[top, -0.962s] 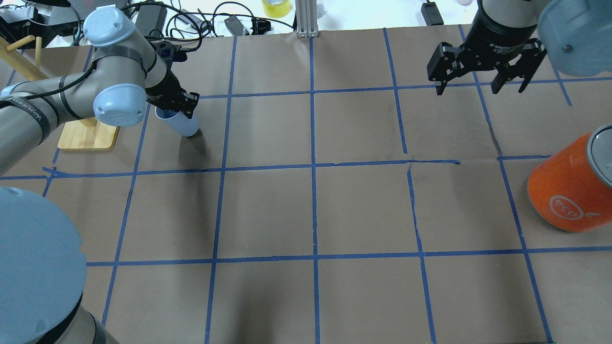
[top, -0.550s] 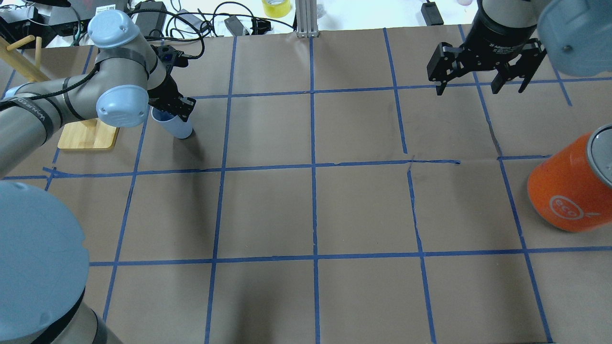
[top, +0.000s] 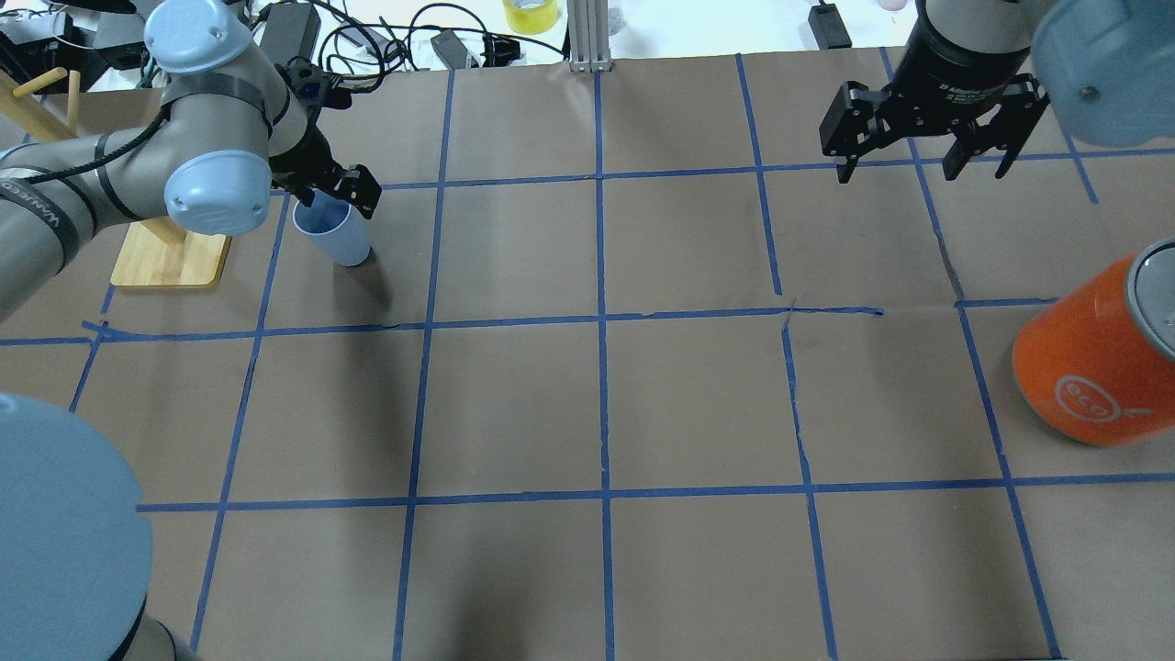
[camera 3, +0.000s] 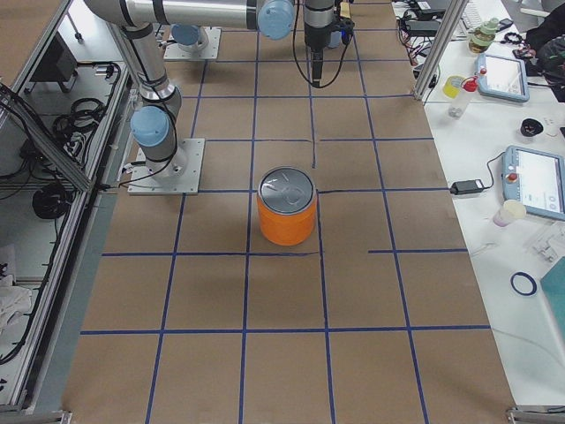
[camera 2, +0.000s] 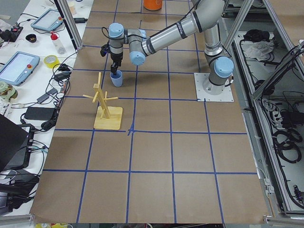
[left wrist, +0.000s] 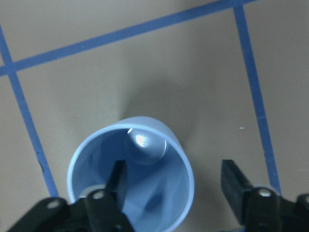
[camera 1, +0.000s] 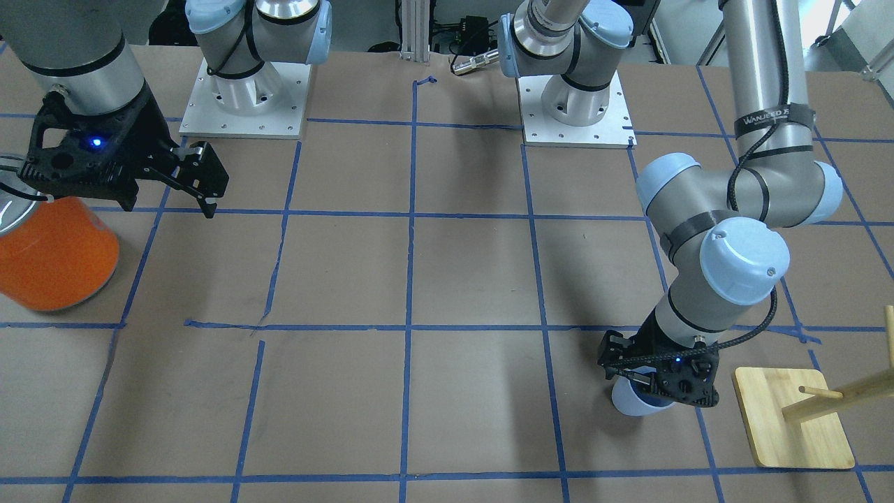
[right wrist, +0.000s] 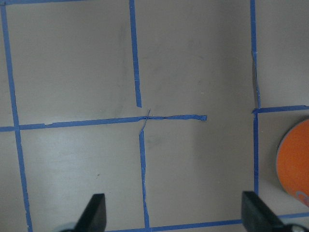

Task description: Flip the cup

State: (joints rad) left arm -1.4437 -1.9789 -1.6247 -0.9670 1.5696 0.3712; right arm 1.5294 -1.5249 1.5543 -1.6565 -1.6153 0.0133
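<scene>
The pale lavender-blue cup (top: 335, 234) stands upright, mouth up, on the brown paper at the far left; it also shows in the front view (camera 1: 631, 405) and the left side view (camera 2: 116, 79). My left gripper (top: 336, 195) hovers just over its rim and is open. In the left wrist view (left wrist: 173, 169) one finger (left wrist: 115, 180) hangs inside the cup (left wrist: 145, 198) and the other finger (left wrist: 232, 180) is outside, with a gap to the wall. My right gripper (top: 927, 165) is open and empty above the far right of the table.
A wooden peg rack on a bamboo base (top: 170, 259) stands just left of the cup, close to my left arm. A large orange can with a silver top (top: 1092, 363) stands at the right edge. Blue tape lines grid the paper. Cables lie beyond the far edge.
The cup was tilted in my shut left gripper; now it stands upright on the table. The left gripper has opened and drawn back slightly. The right arm has not moved.
</scene>
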